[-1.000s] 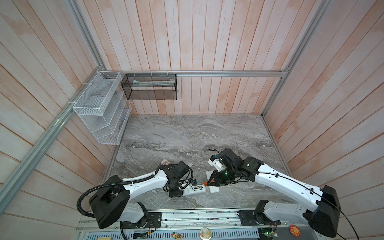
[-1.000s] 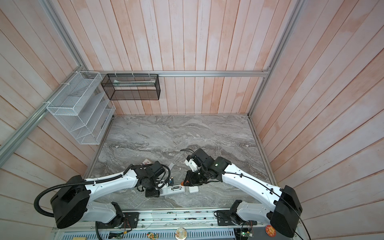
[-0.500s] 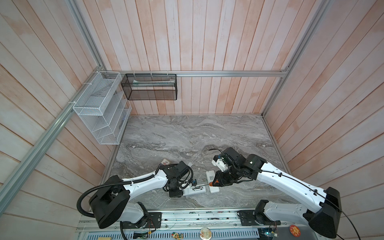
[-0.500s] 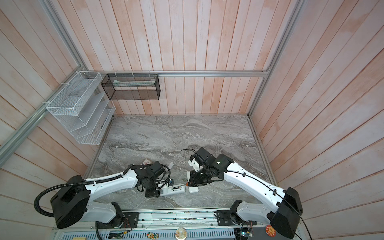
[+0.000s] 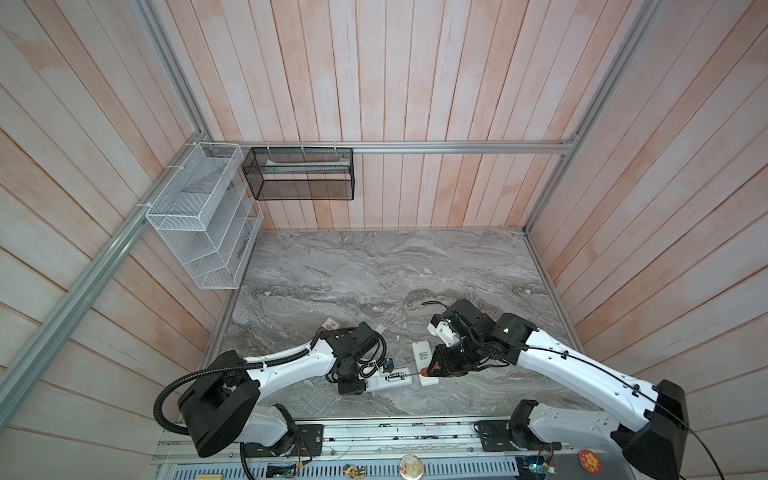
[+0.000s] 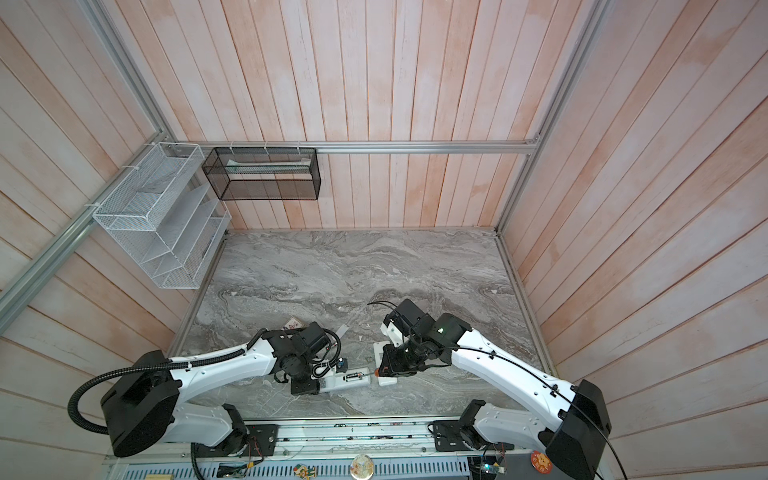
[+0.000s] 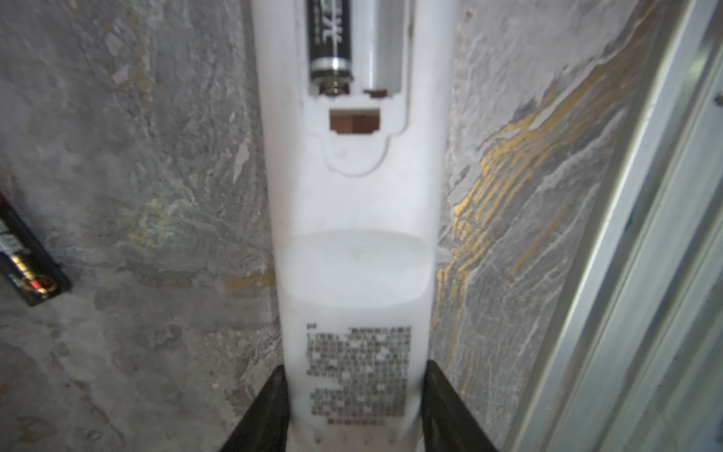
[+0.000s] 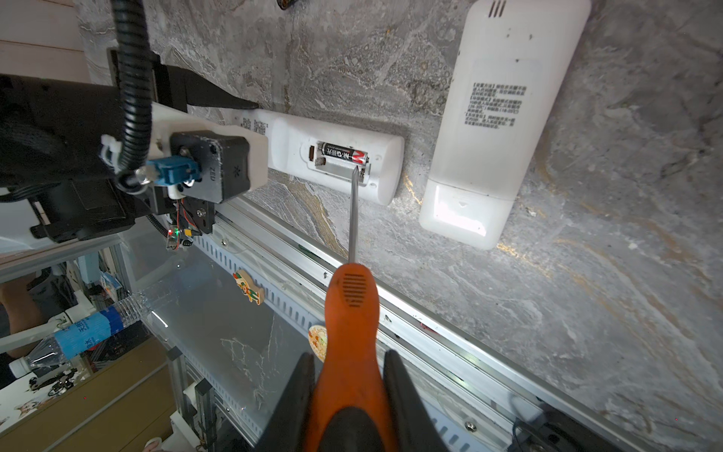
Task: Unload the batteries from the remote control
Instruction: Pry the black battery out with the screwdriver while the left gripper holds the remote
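Small remote (image 7: 352,235) lies back-up on the tabletop (image 5: 374,270) near the front edge, cover off, bay wide open. The left jaws are clenched on its label end, one jaw each side, pinning it flat. The right jaws are clamped round the orange handle of the screwdriver (image 8: 352,313). Its blade reaches across to the bay, tip down at the bare slot, just beside the cell.

Score so far: one battery (image 8: 343,155) sits in the bay, black w/ red & silver print, metal end against the spring. The slot (image 7: 385,39) next to it is bare, so approx. half of this remote looks done.

Off to the side in the left wrist view there's a dark oblong thing (image 7: 27,250) w/ gold & red marks on the tabletop. Poss. a cell already out, but too blurred to call.

Now the second remote (image 8: 504,117): bigger, just beside the small one, back-up, nobody gripping it. Cover looks fitted, so prob. untouched. Cells inside? Can't tell.

Left to do, as I read it: lever out the last cell here, then the 2nd remote's cover & contents.
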